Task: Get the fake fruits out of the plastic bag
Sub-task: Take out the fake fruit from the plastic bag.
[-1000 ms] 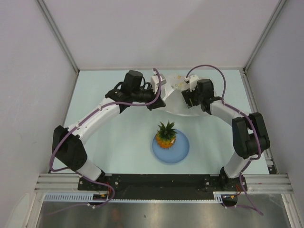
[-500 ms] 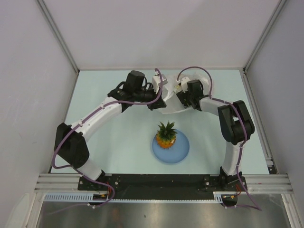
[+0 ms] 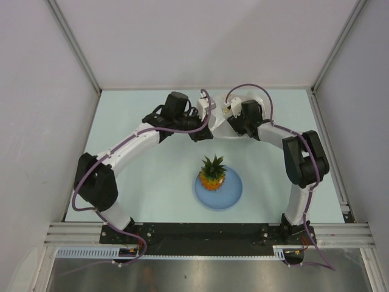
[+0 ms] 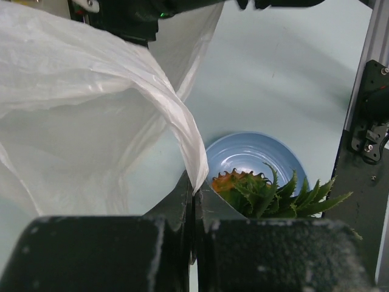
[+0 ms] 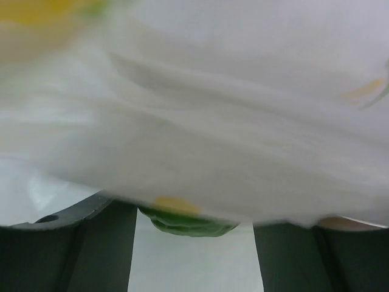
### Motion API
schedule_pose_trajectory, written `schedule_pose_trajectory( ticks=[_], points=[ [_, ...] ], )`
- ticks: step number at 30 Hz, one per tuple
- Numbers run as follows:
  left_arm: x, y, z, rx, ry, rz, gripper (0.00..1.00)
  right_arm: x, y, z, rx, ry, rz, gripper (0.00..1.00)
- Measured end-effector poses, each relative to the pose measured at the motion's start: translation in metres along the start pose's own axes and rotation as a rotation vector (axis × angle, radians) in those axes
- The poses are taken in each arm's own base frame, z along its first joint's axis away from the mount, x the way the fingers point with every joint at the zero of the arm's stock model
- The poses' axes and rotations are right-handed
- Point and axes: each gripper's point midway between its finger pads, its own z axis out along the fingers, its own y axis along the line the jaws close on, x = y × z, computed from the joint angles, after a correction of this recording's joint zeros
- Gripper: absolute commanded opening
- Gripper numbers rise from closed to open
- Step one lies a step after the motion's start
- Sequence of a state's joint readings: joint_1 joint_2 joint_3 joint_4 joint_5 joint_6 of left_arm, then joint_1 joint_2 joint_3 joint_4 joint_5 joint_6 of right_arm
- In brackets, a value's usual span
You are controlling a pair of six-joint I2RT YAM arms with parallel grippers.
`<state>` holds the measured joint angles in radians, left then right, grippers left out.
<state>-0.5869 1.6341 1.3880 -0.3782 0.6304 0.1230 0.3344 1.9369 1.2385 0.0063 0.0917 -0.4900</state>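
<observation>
Pale blue-green counter, boxed in by plain grey walls. Near the arm bases, a blue plate carrying the pineapple, already out of the bag. Bag itself raised at the far middle of the counter, between the two arms. Judged as mid-step: reaching for the next fruit.

To do it well: hold the rim high and taut on the left side, to spread the mouth and stop the film sagging over the fruit. Bring the right-side fingers around the fruit alone, never around a fold of film. Close only with both fingers clear of plastic. Lift slowly, watching for thin film dragging along.

Left gripper: closed tight, pinching the rolled rim of the bag, film rising up and away from the pinch.

Right gripper: partly closed, seemingly stopped by something between the fingers, pushed up against the bag, with white film filling most of its view. Between the fingers, a rounded green fruit just under the film's lower edge. Inside the bag or outside it: cannot tell.
</observation>
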Motion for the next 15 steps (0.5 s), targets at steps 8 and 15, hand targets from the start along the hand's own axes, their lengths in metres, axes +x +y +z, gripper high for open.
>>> schedule_pose_trajectory(
  ticks=[8,15],
  points=[
    [0.009,0.009,0.007,-0.024,0.024,-0.015,0.01,-0.071,-0.007,-0.084,-0.095,-0.199,0.078,0.06],
    [-0.005,0.017,0.004,-0.065,-0.010,-0.044,0.00,-0.095,0.006,-0.156,-0.218,-0.318,0.104,0.06]
  ],
)
